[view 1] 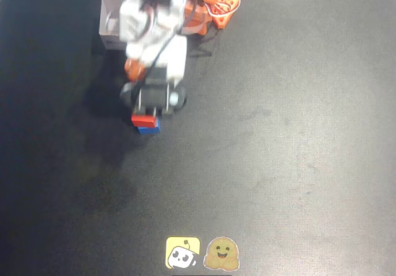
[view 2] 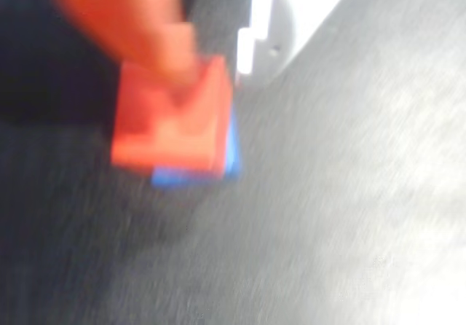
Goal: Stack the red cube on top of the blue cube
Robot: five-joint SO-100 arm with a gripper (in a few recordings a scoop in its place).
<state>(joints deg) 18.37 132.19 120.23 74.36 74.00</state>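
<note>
Tool: tool [view 1: 150, 110] sits in the upper left of the overhead view, directly above the two cubes; in the wrist view an orange finger [view 2: 138, 26] hangs above the top face of the red cube. Whether the jaws are clamped or parted cannot be told, the wrist view being blurred.
Red cube: red cube [view 2: 173, 121] lies on top of the blue one, touching it, at the left centre of the wrist view; in the overhead view it shows just below the tool.
Blue cube: blue cube [view 2: 196, 170] rests on the worktop [view 1: 278, 133] under the red one, a strip of it showing at the lower and right edges, so the stack looks slightly offset.
Handling: both cubes look small, light and rigid with matte faces, likely not slippery; two opposite side faces are the sensible place to grip, and a light cube may shift if nudged on release.
Count: one red cube, one blue cube.
Farther off: a white box [view 1: 110, 23] stands beside the arm's base at the top left; two stickers [view 1: 203, 253] lie at the bottom edge.
</note>
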